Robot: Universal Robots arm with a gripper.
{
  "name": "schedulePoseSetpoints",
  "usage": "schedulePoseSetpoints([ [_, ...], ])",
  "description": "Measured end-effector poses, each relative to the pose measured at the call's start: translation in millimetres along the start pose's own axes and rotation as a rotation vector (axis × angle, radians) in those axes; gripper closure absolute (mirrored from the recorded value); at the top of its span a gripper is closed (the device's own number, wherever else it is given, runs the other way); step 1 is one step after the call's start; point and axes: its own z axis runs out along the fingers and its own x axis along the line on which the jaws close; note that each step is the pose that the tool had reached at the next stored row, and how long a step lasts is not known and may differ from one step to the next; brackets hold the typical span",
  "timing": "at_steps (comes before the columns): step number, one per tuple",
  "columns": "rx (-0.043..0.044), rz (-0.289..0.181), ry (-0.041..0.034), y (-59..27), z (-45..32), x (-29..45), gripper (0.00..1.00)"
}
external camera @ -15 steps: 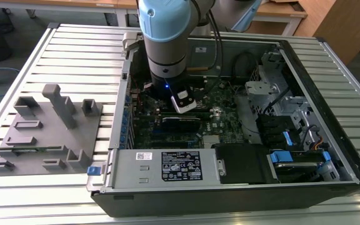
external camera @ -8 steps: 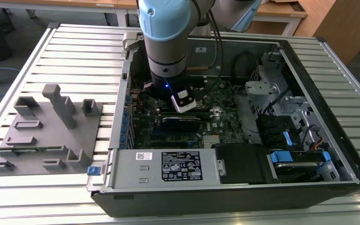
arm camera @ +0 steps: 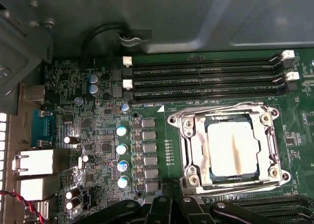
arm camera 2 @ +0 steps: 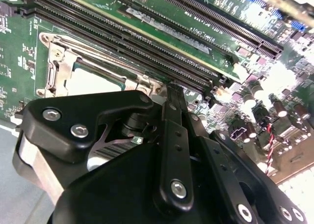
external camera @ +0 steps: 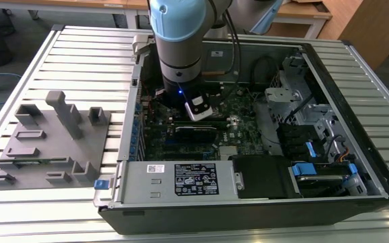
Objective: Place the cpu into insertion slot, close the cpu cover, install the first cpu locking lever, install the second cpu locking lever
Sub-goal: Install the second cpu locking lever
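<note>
The cpu lies flat in the insertion slot on the green board, its pale metal top showing. The cpu cover, a silvery frame, lies down over it with the chip seen through its window. Thin wire levers run along two sides of the socket. In the second wrist view my gripper is shut with nothing between its fingers, its tip at the edge of the socket beside the memory slots. In the exterior view the gripper reaches down into the open computer case.
Long black memory slots run beside the socket. The case walls, a drive cage and the power supply box hem in the board. A grey fixture stands on the slatted table at the exterior view's left.
</note>
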Motion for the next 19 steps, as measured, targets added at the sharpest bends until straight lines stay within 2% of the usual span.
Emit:
schedulePoseSetpoints([
  [3,0.0027,0.0,-0.0001,0.8,-1.0,0.0,0.89],
  [9,0.0026,0.0,-0.0003,3.1,-7.8,-0.4,0.89],
  [19,0.0031,0.0,-0.0003,7.7,-29.4,-2.3,0.89],
])
